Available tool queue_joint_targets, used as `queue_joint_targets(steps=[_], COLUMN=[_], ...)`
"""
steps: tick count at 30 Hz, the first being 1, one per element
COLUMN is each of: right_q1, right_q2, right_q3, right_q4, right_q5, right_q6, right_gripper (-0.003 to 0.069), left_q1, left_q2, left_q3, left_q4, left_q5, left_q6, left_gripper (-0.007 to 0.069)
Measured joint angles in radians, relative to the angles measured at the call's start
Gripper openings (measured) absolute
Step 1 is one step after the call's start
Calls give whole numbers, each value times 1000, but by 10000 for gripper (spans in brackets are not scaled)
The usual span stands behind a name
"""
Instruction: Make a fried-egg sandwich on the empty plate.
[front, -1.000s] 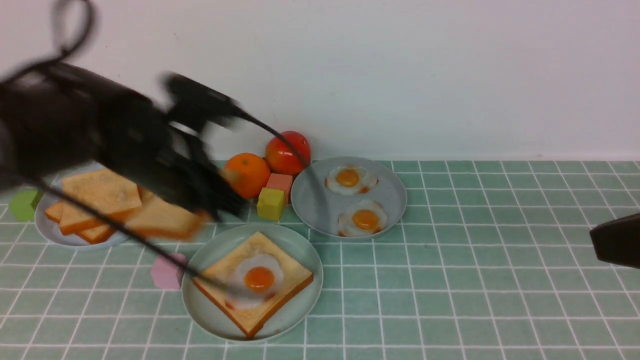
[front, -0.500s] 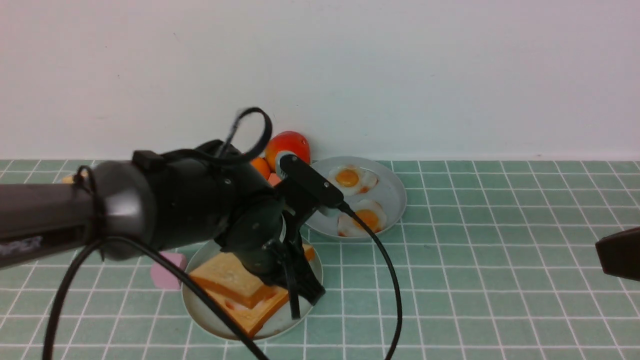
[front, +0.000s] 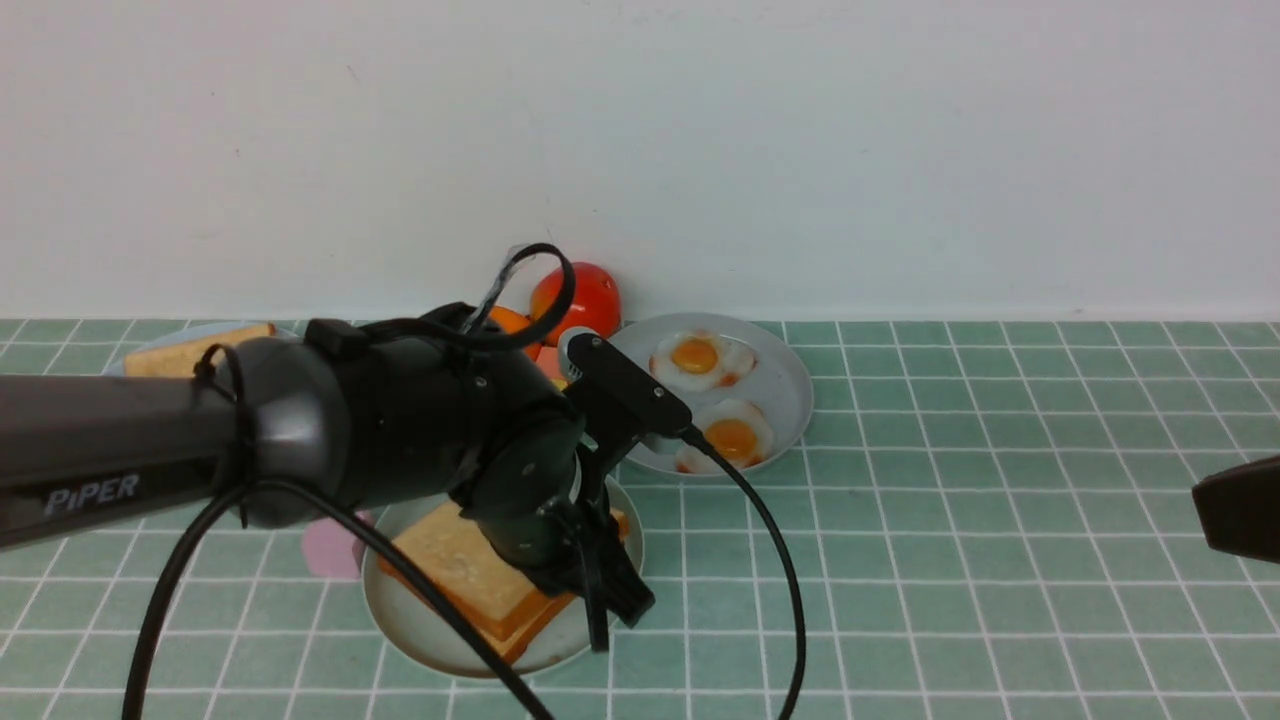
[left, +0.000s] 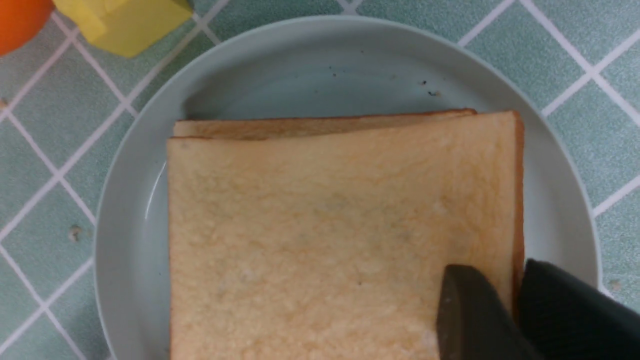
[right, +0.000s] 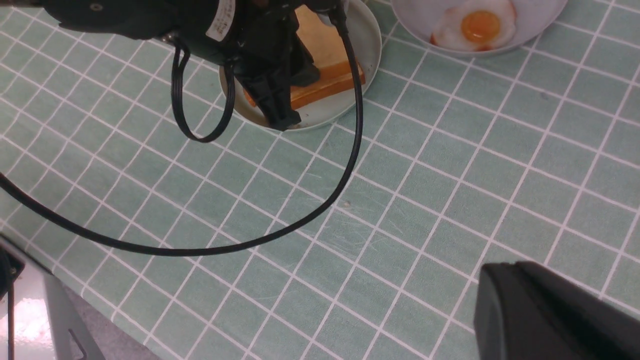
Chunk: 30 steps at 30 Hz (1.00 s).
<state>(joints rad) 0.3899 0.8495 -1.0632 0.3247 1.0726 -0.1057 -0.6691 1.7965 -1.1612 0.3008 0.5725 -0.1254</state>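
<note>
Your left gripper (front: 618, 618): fingers straddle crust edge of top toast slice (front: 465, 565); pinching or let go, you cannot tell. Slice lies on lower slice (front: 515, 630), both on mint plate (front: 400, 625), left of centre well back from table's (front: 950, 560) front edge. Right gripper (front: 1235, 505) by right edge, jaws unreadable.
</note>
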Motion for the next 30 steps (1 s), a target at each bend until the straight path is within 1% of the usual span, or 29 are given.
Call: queue_joint_targets(steps=[2,3,4,6,9,10,12,15,16,17,18,19,23,25,26,28,30], right_q1=[0,0,0,0,0,0,0,0,0,0,0,0,0,0,0,0,0], right_q2=[0,0,0,-3,-31,-47,-78,-141,-171,-197,-197,-248,-363,-436,-455,-526,-557], right_q3=[0,0,0,0,0,0,0,0,0,1,2,9,55,97,110,166,188], right_q4=[0,0,0,0,-5,-11,-23,-61,-83,-104,-104,-147,-236,-277,-286,-310,-315], right_q5=[0,7,9,15,16,17,22,46,60,75,78,103,129,136,138,143,143], right_q6=[0,0,0,0,0,1,6,25,34,43,43,71,142,183,193,227,244], right_gripper=[32,32,32,32,32,32,32,32,32,32,32,32,32,32,32,32,32], left_q1=[0,0,0,-2,-14,-23,-48,-93,-117,-132,-132,-150,-157,-157,-157,-157,-157], left_q2=[0,0,0,-3,-45,-69,-143,-300,-400,-475,-475,-597,-888,-1054,-1113,-1269,-1346], left_q3=[-8,-22,-30,-48,-60,-60,-60,-44,-9,23,23,90,302,468,509,665,723], left_q4=[-16,-37,-50,-75,-99,-103,-108,-113,-117,-119,-119,-119,-126,-126,-126,-127,-127], left_q5=[5,17,29,58,100,108,112,80,45,15,15,-37,-192,-300,-339,-434,-474], left_q6=[-4,-6,-7,-8,-8,-8,-15,-49,-74,-92,-92,-117,-163,-193,-203,-246,-262], left_gripper=[236,292,318,353,358,343,288,165,89,37,37,-13,-13,-13,-13,-13,-13])
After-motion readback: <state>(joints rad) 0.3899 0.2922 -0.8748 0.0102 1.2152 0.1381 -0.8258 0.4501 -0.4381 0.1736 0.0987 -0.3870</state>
